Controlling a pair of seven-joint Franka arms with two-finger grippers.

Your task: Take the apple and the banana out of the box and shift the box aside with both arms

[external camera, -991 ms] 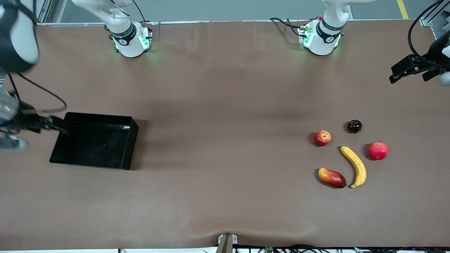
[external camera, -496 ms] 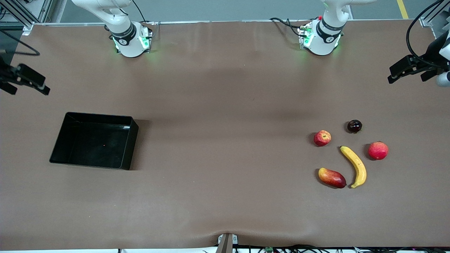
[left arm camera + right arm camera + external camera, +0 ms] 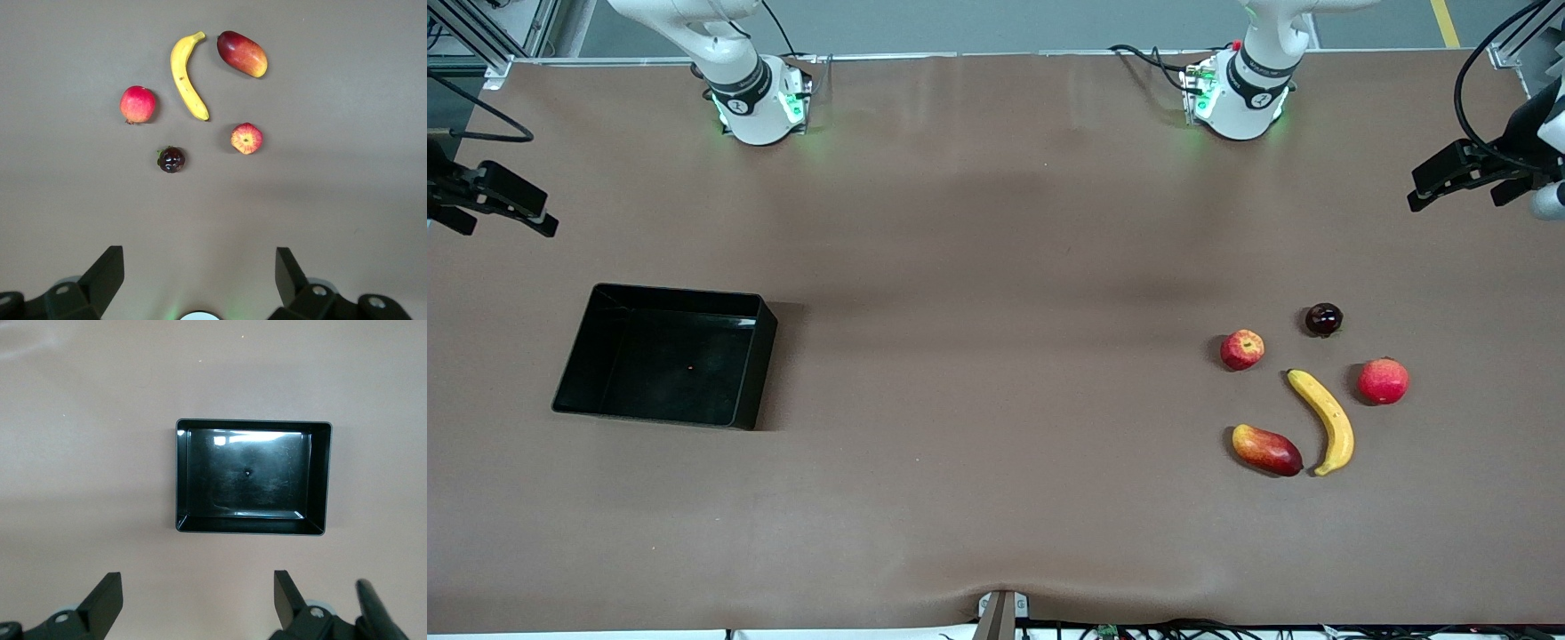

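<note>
Claws, two, both mine.

Item 1: right claw [image 3: 507, 218]. Fingers spread wide, nothing between them. A second ago it was high above the rim of the box [image 3: 758, 364], on the side toward the right arm's end of the worktop [image 3: 996, 267]. It has since risen and drawn clear, and now hangs over that end of the worktop, apart from the box. A slight shift in the last half second.

Item 2: left claw [image 3: 1456, 197]. Fingers spread, empty. It hangs over the worktop's edge at the left arm's end, well apart from the box, and has hardly stirred in the second.

Item 3: box. Empty, flat on the worktop, not moved as I drew clear.

Item 4: apple [image 3: 1241, 349]. On the bare worktop, well apart from the box, toward the left arm's end.

Item 5: banana [image 3: 1325, 422]. Same cluster, just beside the apple.

Item 6: other fruit in that cluster: mango-like fruit [image 3: 1266, 449], larger red fruit [image 3: 1383, 380], small dark fruit [image 3: 1323, 318].

Reckoning: both fruits out, box set apart and released. I judge the task done and both arms clear.
</note>
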